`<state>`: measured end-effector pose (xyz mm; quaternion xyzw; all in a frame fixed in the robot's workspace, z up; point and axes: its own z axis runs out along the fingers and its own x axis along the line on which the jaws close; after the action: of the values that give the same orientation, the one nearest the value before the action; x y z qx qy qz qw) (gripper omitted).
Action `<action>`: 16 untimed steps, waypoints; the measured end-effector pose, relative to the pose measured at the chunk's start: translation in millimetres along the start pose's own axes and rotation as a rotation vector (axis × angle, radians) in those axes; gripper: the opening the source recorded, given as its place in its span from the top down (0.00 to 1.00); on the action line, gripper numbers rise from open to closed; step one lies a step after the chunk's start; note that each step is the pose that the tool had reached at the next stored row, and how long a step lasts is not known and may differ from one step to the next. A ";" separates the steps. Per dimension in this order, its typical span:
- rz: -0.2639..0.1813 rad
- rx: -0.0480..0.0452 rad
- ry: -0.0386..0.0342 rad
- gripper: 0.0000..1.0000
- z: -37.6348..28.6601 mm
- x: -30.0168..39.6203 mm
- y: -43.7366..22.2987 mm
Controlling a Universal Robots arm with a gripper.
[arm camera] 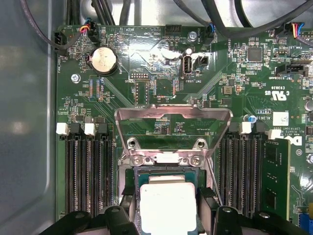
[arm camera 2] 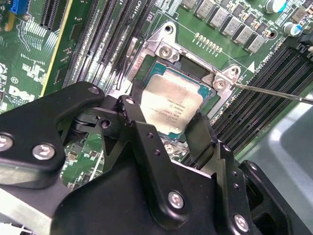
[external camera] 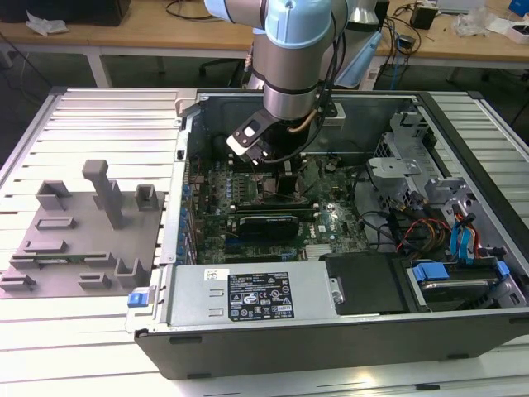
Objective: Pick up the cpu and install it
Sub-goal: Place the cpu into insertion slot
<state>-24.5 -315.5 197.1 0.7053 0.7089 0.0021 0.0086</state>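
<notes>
Silvery-white metal is shining on the lid of the small flat square cpu point(arm camera 2: 168, 100) point(arm camera: 166, 210), which is sitting over the black square socket at the middle of the green printed motherboard point(arm camera: 146, 63) point(external camera: 331, 219). In the second wrist view its lid is carrying several lines of fine dark print, and a narrow green rim is showing around the metal top. The black gripper point(arm camera 2: 164, 117) point(arm camera: 167, 205) is reaching down over it, and its two black fingers point(arm camera 2: 142, 132) point(arm camera: 208, 210) are standing open beside opposite edges of the cpu, not yet gripping it. The socket's bright steel hinged bracket point(arm camera: 171, 109) point(arm camera 2: 164, 36) is standing open just beyond the chip, and a thin steel lever wire point(arm camera 2: 274, 92) is lying out to one side.

White lettering is running all over the motherboard beside its connectors, and a small white printed sticker point(arm camera: 280, 119) is sitting near a green memory module point(arm camera: 276, 176). A round silver coin battery point(arm camera: 102, 59) is resting in its holder, and long black memory slots point(arm camera: 83, 171) are flanking the socket on both sides.

In the exterior view the grey and pale-blue robot arm point(external camera: 289, 58) is dipping into the open black computer case point(external camera: 331, 351). A silvery power supply box point(external camera: 190, 289) is bearing a large black label point(external camera: 258, 296) with white print and marks. A grey moulded fixture tray point(external camera: 83, 240) is lying on the ribbed aluminium tabletop point(external camera: 83, 116) at the exterior view's left.
</notes>
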 end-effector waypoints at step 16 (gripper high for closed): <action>0.000 -0.0001 -0.0007 0.47 -3.6 0.0 0.0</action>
<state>-24.5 -315.5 200.7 0.7053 0.7089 0.0019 0.0088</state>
